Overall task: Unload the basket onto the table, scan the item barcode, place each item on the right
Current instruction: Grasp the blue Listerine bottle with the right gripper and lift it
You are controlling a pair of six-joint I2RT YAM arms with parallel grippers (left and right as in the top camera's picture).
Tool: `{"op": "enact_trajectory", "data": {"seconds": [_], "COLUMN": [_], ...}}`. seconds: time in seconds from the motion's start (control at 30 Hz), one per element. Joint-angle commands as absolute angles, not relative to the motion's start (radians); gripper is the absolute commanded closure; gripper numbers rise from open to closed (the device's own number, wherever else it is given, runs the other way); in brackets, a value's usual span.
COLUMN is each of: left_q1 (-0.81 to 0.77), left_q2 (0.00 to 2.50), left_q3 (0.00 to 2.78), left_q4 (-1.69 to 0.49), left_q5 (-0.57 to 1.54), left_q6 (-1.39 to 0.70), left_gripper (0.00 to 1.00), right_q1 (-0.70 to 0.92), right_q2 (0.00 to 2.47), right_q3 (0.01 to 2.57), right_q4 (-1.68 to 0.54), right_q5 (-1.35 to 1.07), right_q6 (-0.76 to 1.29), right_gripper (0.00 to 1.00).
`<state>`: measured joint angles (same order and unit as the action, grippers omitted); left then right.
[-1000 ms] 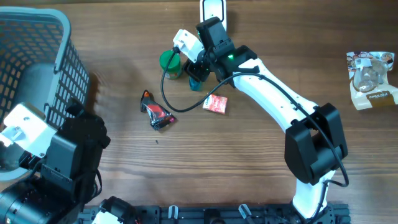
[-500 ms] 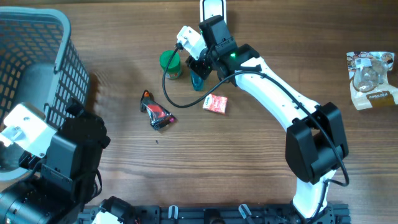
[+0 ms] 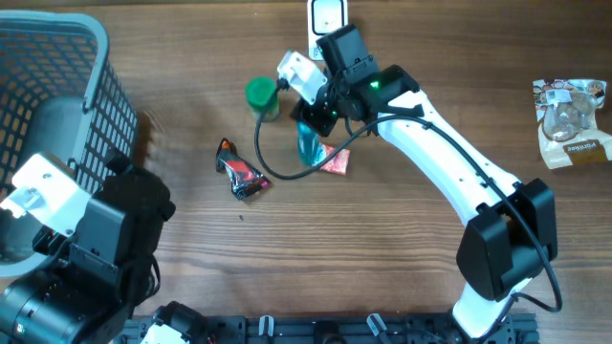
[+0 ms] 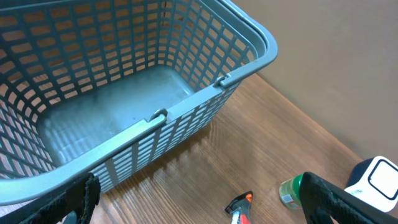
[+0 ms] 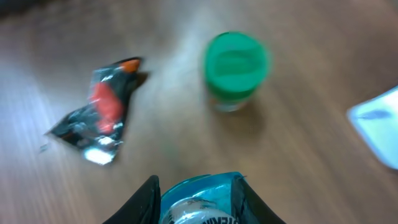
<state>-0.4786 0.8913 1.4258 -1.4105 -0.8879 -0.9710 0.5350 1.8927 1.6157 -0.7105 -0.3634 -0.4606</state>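
Wooden table (image 3: 382, 272), right gripper (image 5: 199, 202) clamped on blurred teal item (image 5: 205, 188) cut off below, left gripper (image 4: 205, 202) spread wide.

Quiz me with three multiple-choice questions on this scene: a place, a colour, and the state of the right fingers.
1. Where does the basket stand? A) far left B) far right C) centre
2. What colour is the jar lid? A) yellow B) green C) white
3. The right fingers are: A) spread, empty B) out of view C) closed on the teal item
Answers: 1 A: its mesh fills the overhead view's left edge. 2 B: plainly green from overhead. 3 C: the wrist view shows it pinched between them.
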Motion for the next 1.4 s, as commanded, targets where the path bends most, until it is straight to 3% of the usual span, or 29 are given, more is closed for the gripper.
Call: {"op": "enact_trajectory", "data": {"seconds": [0.0,0.23,0.4,0.7,0.87,1.17,1.37], "left_q1": [-0.479,-0.479,-0.479,-0.479,-0.479,-0.479,-0.479], "left_q2": [0.894,0.894,0.894,0.894,0.894,0.894,0.894], "left_q3": [1.425,1.425,1.425,1.425,1.425,1.425,1.425], "left_q4": [-1.411,-1.411,-1.411,-1.411,-1.411,-1.411,-1.411], "left_q5": [-0.888,-0.888,-0.888,-0.887,-0.888,-0.888,-0.888], "left_q6": [-0.977,-0.977,-0.977,-0.977,-0.977,-0.977,-0.977], "left_gripper": [0.00,0.00,0.00,0.00,0.00,0.00,0.00], "right_q1": [0.532,0.532,0.509,0.296,0.287,0.287,0.328], "right_q2": [1.853,1.853,1.853,1.853,1.853,1.853,1.853], "right_q3": [1.621,1.621,1.621,1.621,1.621,1.621,1.621], "right_q4": [-0.738,-0.886,-0.902,-0.754,-0.654,-0.644,-0.672], "right_q5": [-0.585,-0.826,-1.118,-1.623,-1.623,-1.547,-1.056], "right_q6": [-0.527,-0.736,-0.756,-0.470,-0.361,-0.355,-0.331], "right_gripper": [0.92,0.94,0.95,0.94,0.94,0.95,0.95]}}
